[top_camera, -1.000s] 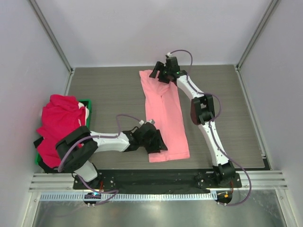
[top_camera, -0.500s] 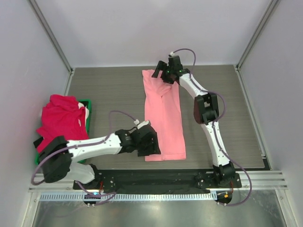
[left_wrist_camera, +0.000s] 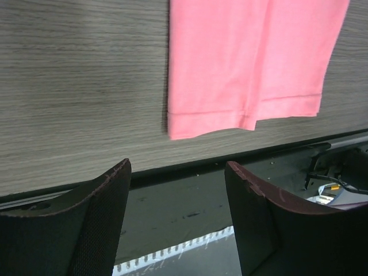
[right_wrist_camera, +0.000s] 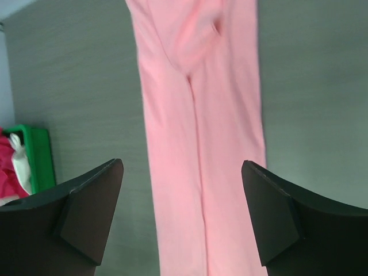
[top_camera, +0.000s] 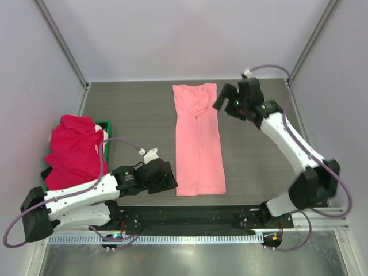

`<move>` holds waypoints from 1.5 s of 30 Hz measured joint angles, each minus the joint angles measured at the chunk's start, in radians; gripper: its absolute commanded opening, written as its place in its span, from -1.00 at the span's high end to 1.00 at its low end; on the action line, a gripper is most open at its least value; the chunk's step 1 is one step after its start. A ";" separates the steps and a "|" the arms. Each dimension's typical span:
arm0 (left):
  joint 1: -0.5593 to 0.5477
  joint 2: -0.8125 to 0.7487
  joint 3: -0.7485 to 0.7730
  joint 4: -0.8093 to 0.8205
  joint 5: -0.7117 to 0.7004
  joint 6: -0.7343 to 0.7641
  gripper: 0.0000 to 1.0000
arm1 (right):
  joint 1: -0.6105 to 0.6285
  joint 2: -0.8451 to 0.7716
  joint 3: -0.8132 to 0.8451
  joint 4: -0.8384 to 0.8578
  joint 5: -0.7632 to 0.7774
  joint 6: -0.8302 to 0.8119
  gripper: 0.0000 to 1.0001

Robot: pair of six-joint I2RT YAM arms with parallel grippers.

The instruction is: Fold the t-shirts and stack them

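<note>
A salmon-pink t-shirt [top_camera: 199, 141] lies flat on the table, folded lengthwise into a long strip. It also shows in the left wrist view [left_wrist_camera: 247, 63] and in the right wrist view [right_wrist_camera: 201, 132]. A heap of crimson t-shirts [top_camera: 72, 150] rests on the green tray [top_camera: 108, 129] at the left. My left gripper [top_camera: 170, 183] is open and empty, just left of the strip's near hem. My right gripper [top_camera: 223, 103] is open and empty, above the table just right of the strip's far end.
The table's near edge and a black rail [left_wrist_camera: 190, 201] lie close below the left gripper. Grey walls enclose the table on three sides. A bit of white cloth [right_wrist_camera: 20, 164] shows in the tray [right_wrist_camera: 40, 158].
Both grippers let go of the pink shirt and drew back. The left moved left and up, off the near hem. The right swung right, off the far end, which now lies flat.
</note>
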 measured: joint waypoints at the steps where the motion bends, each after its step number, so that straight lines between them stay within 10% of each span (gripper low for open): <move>1: 0.000 0.000 -0.011 0.002 0.000 -0.004 -0.36 | 0.014 -0.122 -0.134 -0.020 0.027 0.027 -0.78; 12: 0.000 0.004 -0.220 0.183 -0.008 -0.099 -0.28 | 0.385 -0.730 -0.981 -0.164 0.154 0.408 -0.47; 34: 0.000 0.114 -0.243 0.353 0.000 -0.140 -0.16 | 0.486 -0.629 -1.122 0.048 0.185 0.576 0.65; 42: 0.000 0.165 -0.257 0.470 0.002 -0.171 0.00 | 0.486 -0.646 -1.131 0.044 0.182 0.579 0.66; 45: -0.001 0.194 -0.257 0.512 0.008 -0.182 0.10 | 0.487 -0.660 -1.135 0.038 0.180 0.579 0.36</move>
